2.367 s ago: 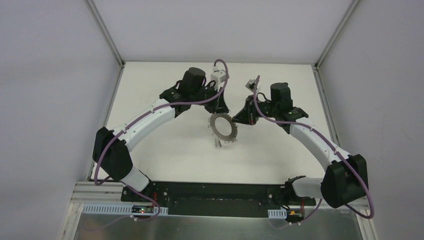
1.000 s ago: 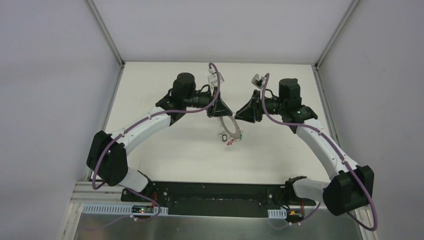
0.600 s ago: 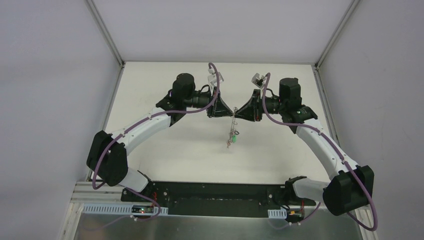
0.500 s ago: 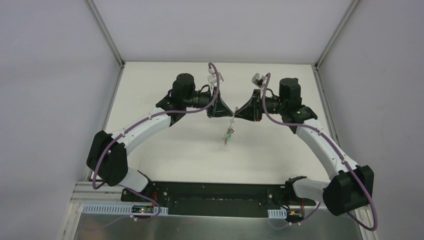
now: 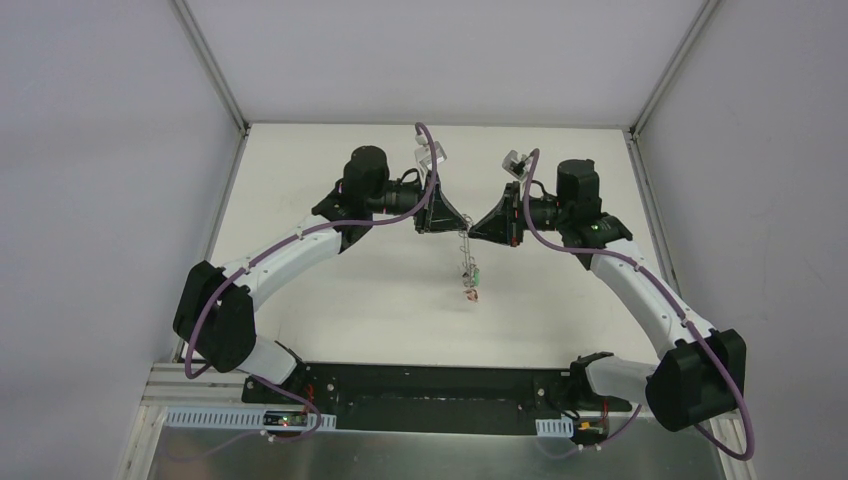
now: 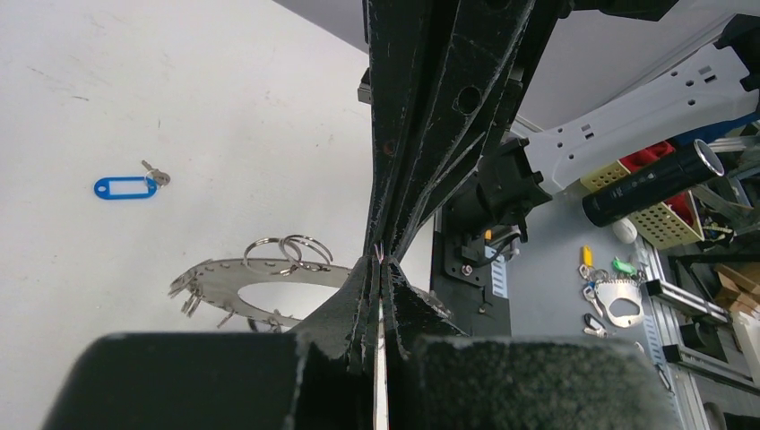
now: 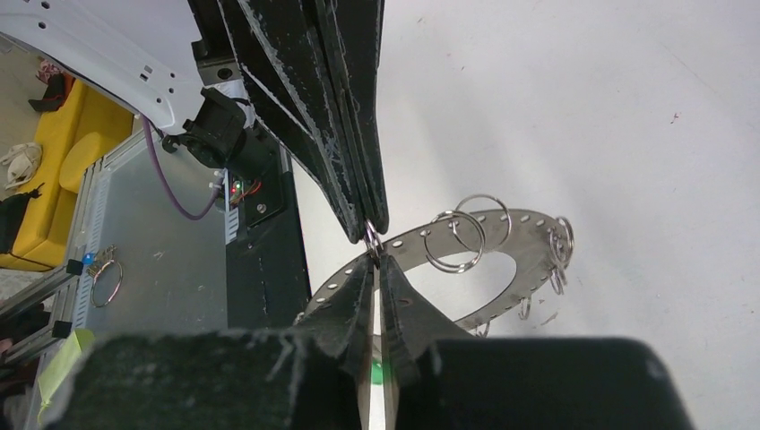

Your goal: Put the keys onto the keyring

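The keyring (image 5: 466, 255) hangs edge-on to the top camera, between my two grippers, which meet tip to tip above the table. My left gripper (image 5: 457, 228) is shut on its rim; the grey disc (image 6: 235, 274) runs out to the left of those jaws (image 6: 377, 262). My right gripper (image 7: 374, 258) is shut on a small loop at the rim of the keyring (image 7: 524, 228). Keys with a green tag (image 5: 476, 272) and a red tag (image 5: 471, 295) dangle below the ring. A blue-tagged key (image 6: 125, 186) lies loose on the table.
Several empty split rings (image 7: 466, 235) sit on the disc's rim. The black base plate (image 5: 430, 385) runs along the table's near edge. On the grey bench beyond it lies another ring with tagged keys (image 6: 618, 300), beside a black cylinder (image 6: 650, 179) and yellow baskets.
The right gripper has closed on the keyring's rim beside the left one. The ring has turned edge-on to the top camera and its dangling keys have swung. Both arms rose a little, and the left gripper turned.
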`<state>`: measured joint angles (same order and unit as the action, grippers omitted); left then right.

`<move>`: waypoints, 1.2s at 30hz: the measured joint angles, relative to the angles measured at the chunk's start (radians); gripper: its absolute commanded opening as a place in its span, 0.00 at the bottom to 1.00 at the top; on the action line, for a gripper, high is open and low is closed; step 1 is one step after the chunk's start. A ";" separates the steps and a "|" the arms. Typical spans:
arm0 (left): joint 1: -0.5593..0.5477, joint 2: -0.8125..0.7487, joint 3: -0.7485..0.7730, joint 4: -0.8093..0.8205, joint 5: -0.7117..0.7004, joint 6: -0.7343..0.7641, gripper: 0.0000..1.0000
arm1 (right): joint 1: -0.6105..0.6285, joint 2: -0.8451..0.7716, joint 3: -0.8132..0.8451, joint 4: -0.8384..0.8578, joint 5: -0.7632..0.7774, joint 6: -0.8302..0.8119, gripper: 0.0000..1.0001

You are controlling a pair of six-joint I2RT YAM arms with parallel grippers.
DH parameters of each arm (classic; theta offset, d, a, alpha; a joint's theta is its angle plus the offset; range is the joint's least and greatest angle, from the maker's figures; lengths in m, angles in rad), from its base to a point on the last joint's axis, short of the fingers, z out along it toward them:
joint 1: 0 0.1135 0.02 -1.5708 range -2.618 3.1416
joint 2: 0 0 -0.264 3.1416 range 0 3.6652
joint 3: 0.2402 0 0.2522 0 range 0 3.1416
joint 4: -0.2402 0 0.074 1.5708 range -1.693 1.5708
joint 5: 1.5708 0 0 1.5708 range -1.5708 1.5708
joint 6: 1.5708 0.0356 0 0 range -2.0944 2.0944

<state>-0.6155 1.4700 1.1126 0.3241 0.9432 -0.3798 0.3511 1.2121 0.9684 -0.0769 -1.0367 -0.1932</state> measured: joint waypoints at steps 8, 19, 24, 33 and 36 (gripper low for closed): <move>0.000 0.000 -0.011 0.019 0.001 -0.005 0.00 | 0.000 0.000 0.000 -0.001 0.000 0.002 0.10; 0.000 0.000 -0.028 0.037 0.018 -0.023 0.00 | 0.000 0.000 0.000 -0.002 0.000 0.000 0.17; 0.000 0.000 -0.029 0.039 0.020 -0.026 0.00 | 0.000 0.000 0.000 -0.002 -0.001 0.000 0.10; 0.000 0.000 -0.031 0.038 0.020 -0.023 0.05 | 0.001 -0.003 0.002 -0.011 -0.005 -0.012 0.00; -0.001 -0.003 -0.029 0.001 0.017 0.029 0.16 | 0.007 -0.005 0.024 -0.080 0.013 -0.065 0.00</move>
<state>-0.6163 1.4666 1.0840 0.3252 0.9604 -0.3504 0.3580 1.2072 0.9920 -0.1574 -1.0233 -0.2584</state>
